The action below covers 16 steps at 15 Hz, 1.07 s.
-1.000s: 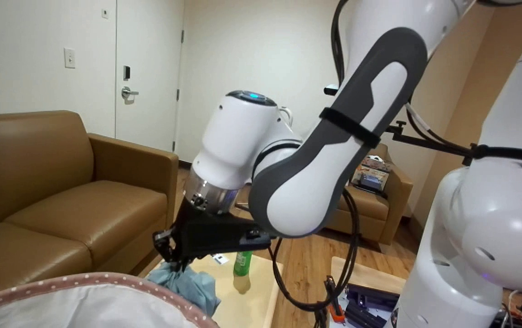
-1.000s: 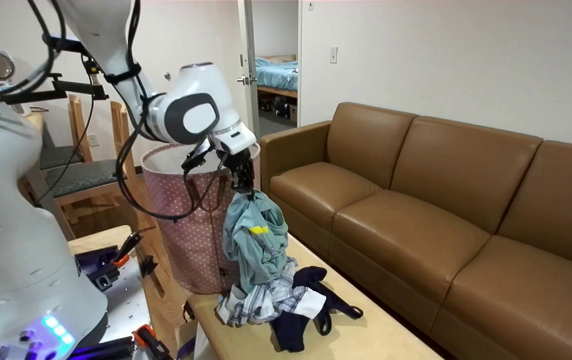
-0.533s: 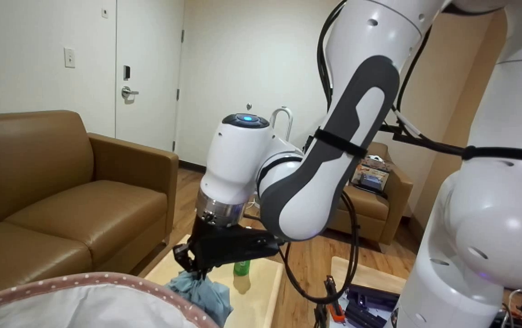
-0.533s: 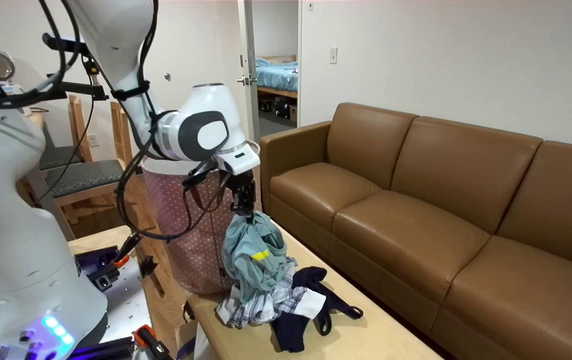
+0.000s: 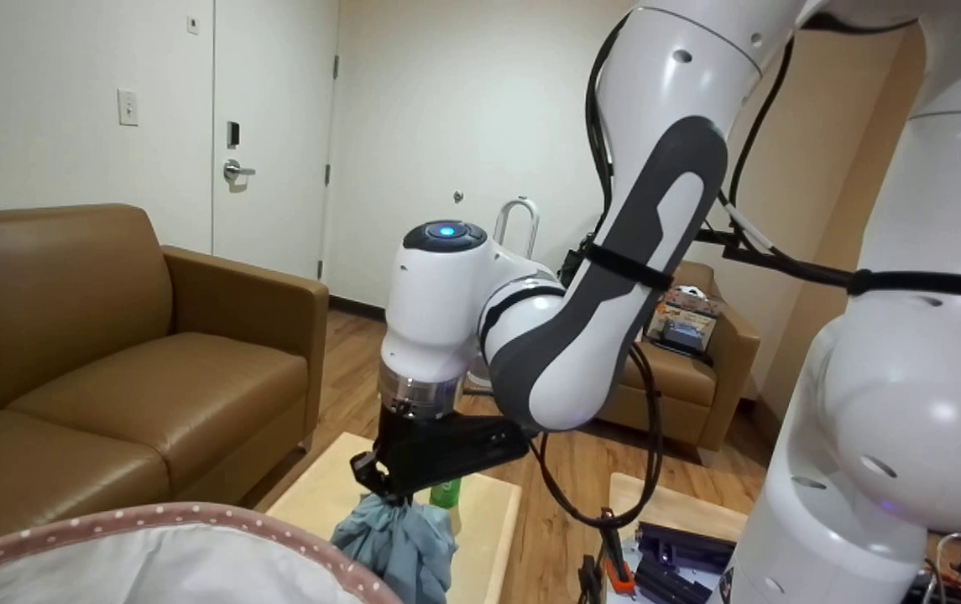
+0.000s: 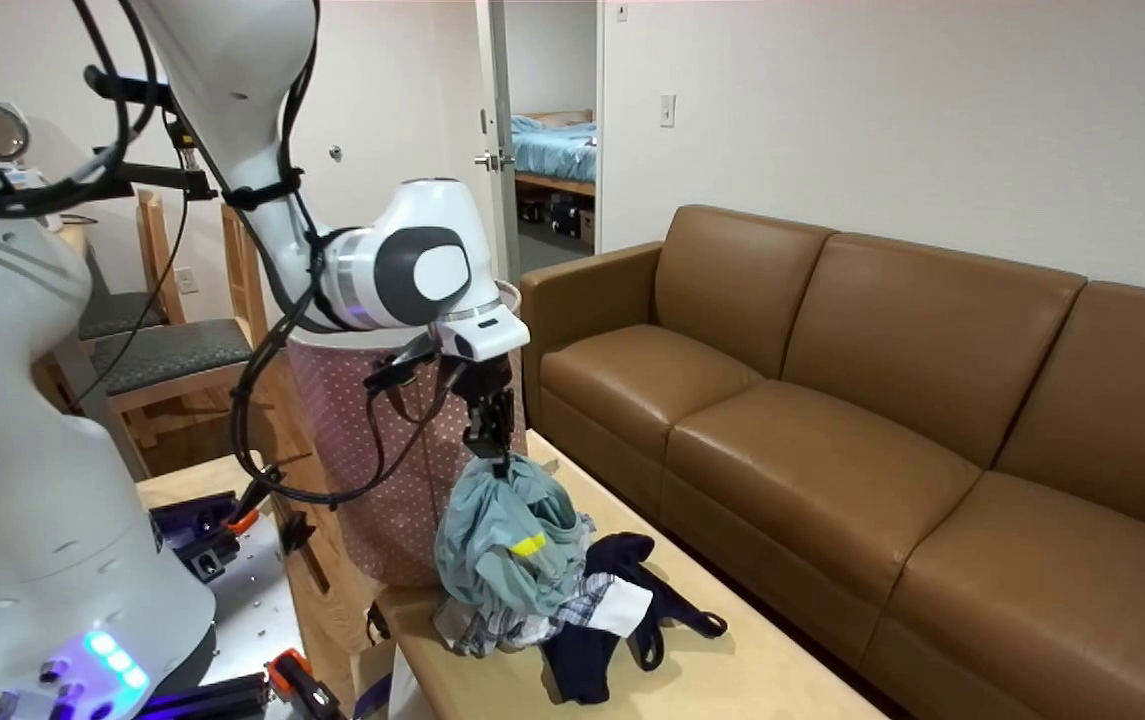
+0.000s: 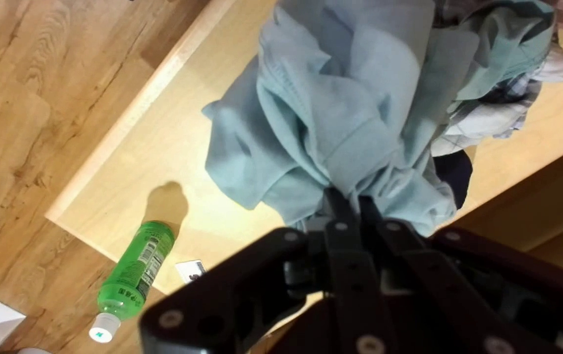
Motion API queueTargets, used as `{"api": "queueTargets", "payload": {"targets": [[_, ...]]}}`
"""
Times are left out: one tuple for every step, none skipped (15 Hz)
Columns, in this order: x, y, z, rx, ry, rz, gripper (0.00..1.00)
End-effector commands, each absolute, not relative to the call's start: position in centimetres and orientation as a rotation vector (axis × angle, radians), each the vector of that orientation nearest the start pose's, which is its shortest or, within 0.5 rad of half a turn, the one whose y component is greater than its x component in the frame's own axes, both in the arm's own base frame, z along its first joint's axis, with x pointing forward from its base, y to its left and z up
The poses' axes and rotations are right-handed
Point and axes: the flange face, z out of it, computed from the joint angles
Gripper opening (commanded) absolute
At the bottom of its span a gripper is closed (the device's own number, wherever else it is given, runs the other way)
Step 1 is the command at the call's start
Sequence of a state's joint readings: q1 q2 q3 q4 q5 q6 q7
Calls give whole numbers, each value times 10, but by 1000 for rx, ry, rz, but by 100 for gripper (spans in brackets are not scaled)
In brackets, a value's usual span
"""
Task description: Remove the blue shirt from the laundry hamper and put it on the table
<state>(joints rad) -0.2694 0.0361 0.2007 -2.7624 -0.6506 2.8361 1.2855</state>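
Observation:
The blue shirt point(image 6: 502, 540) hangs bunched from my gripper point(image 6: 501, 466) in both exterior views. Its lower part rests on a pile of clothes on the light wood table point(image 6: 762, 670). In the wrist view my gripper point(image 7: 352, 201) has its fingers nearly together with the shirt point(image 7: 350, 113) pinched between them. The shirt also shows in an exterior view point(image 5: 404, 549), above the table point(image 5: 321, 482) and beside the laundry hamper's rim point(image 5: 195, 513). The hamper point(image 6: 362, 430), pink with white dots outside, stands at the table's end, behind the shirt. The hamper's bottom inside is hidden.
Under and beside the shirt lie a plaid cloth point(image 6: 587, 603) and a navy garment point(image 6: 587, 660). A green bottle point(image 7: 136, 273) stands at the table's far end, close to a small white card point(image 7: 190, 270). The brown sofa point(image 6: 782, 400) runs along the table.
My gripper has moved down toward the table and a little away from the hamper with the shirt in it. The shirt has sunk and bunched more over the clothes pile.

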Motion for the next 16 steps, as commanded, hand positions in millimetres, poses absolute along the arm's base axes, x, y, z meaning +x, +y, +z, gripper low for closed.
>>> {"api": "queueTargets", "payload": {"targets": [[395, 9, 196, -3112, 1111, -225, 2], [396, 11, 197, -3079, 979, -279, 2], [398, 14, 200, -3076, 930, -313, 2], [401, 16, 196, -3084, 863, -313, 2], [403, 19, 195, -3079, 800, -328, 2], [405, 23, 189, -3083, 734, -317, 14], [405, 25, 186, -3078, 684, -317, 32], [404, 25, 184, -3071, 653, -320, 38], [404, 26, 181, -3062, 618, -316, 44], [400, 27, 177, -3052, 591, -298, 51], [398, 27, 174, -3050, 573, -290, 57], [393, 27, 175, -3049, 546, -285, 62], [389, 27, 175, -3051, 522, -281, 69], [384, 25, 179, -3057, 495, -286, 76], [380, 23, 181, -3070, 473, -283, 83], [374, 19, 188, -3090, 431, -290, 88]]}}
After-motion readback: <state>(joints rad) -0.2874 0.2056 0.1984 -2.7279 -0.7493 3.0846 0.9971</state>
